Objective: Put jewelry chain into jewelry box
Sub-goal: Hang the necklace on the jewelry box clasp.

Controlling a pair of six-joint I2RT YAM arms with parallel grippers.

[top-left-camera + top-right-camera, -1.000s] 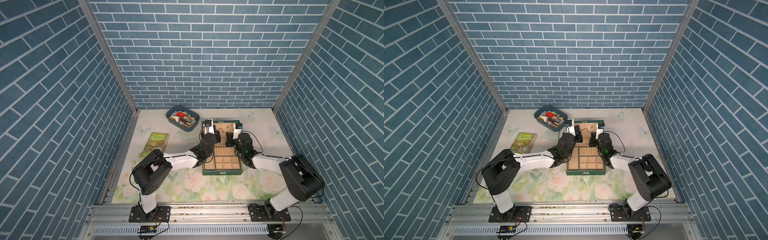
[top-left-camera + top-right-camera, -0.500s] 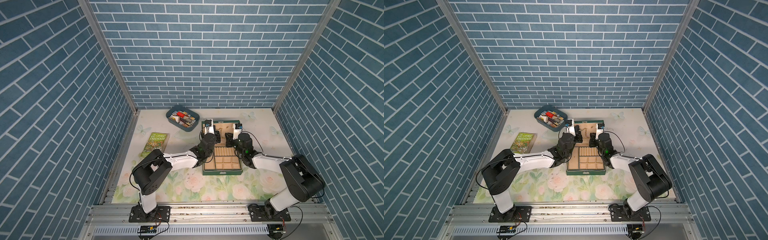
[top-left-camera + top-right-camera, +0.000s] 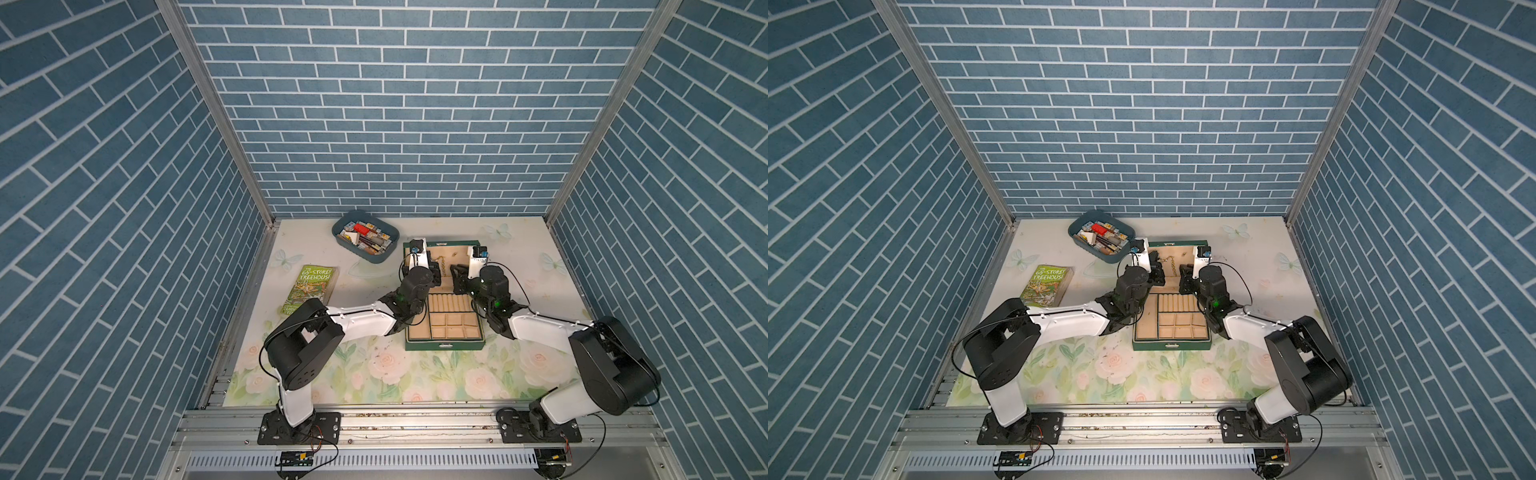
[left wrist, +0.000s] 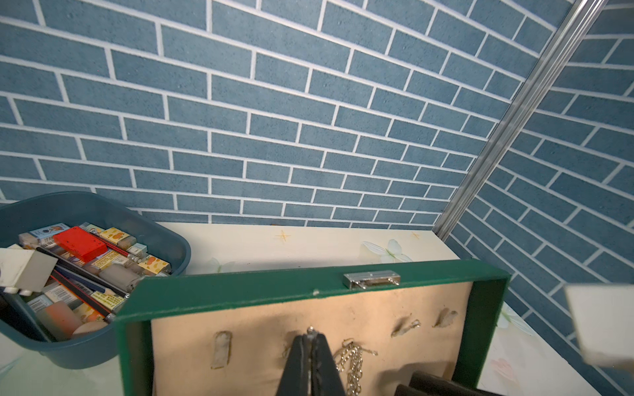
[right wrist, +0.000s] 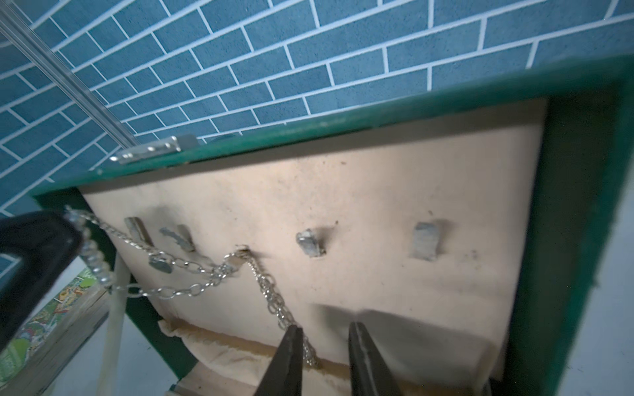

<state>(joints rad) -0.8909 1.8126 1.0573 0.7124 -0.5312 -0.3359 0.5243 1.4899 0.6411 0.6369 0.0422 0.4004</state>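
- Even, soft overhead light is filling both top views; shadows are lying faint.
- Wrist views are bending brick lines at the edges.
- Near objects are blurring in the right wrist view.

Shiny metal jewelry chain (image 5: 271,295), seemingly velvet lining (image 5: 377,212)

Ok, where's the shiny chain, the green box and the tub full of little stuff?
jewelry chain (image 5: 274,301): right wrist view, on the links hanging down the lid lining.
jewelry box (image 3: 444,345): a top view, on its green front wall.
blue-grey bin (image 4: 164,240): left wrist view, on its rim.
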